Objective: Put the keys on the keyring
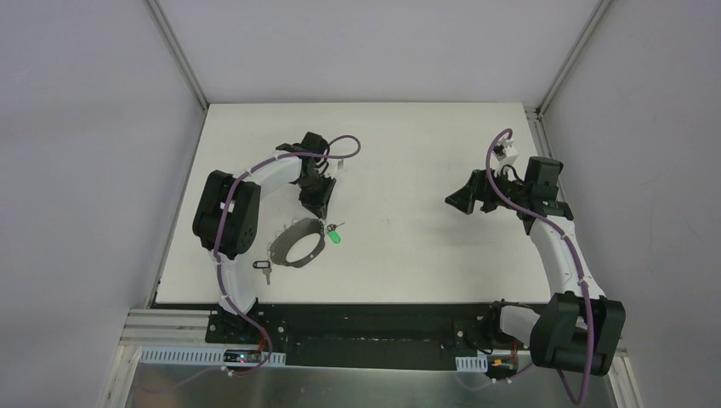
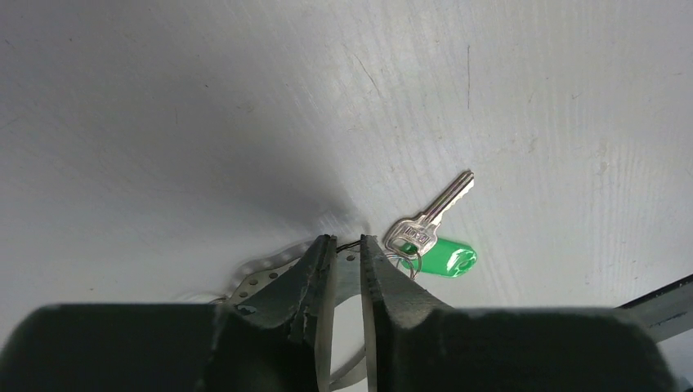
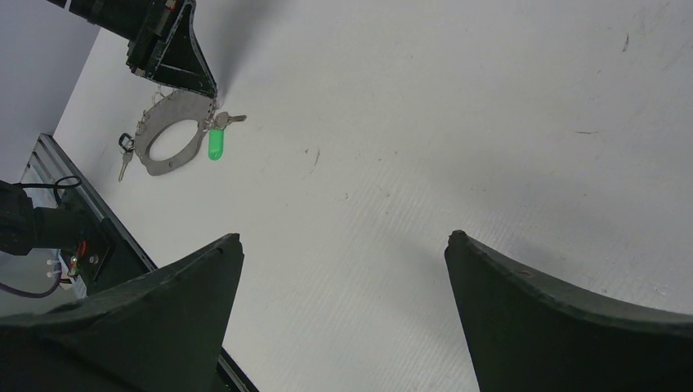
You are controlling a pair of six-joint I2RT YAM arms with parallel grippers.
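**Left gripper (image 2: 347,245) set over the keyring's (image 1: 298,245) far rim; right gripper (image 3: 343,238) wide open and well apart**

We see the keyring lying flat on the white table (image 1: 425,255), near its left front part, close to the left arm's base. The left gripper points down at the hoop's far rim. From the left wrist, its two dark fingers (image 2: 310,286) stand nearly together, leaving only a narrow slit. The grey perforated band of the keyring runs into that slit. We cannot tell whether the pads are pressing on the metal or merely straddling it.

The green key (image 2: 421,229) lies on the table just beside the left gripper, on the far right side of the keyring. Its silver blade points away from the hoop. Its green plastic tag lies next to the key's head, joined to it by a small wire loop. We cannot tell whether this key is on the keyring or only lying against it.

The black key (image 1: 263,270) rests at the hoop's near left edge, with its blade pointing toward the front of the table. Whether it is linked to the rim is too small to make out.

The right gripper hangs over the right half of the table, well apart from the keyring. Its jaws are spread wide with nothing between them.
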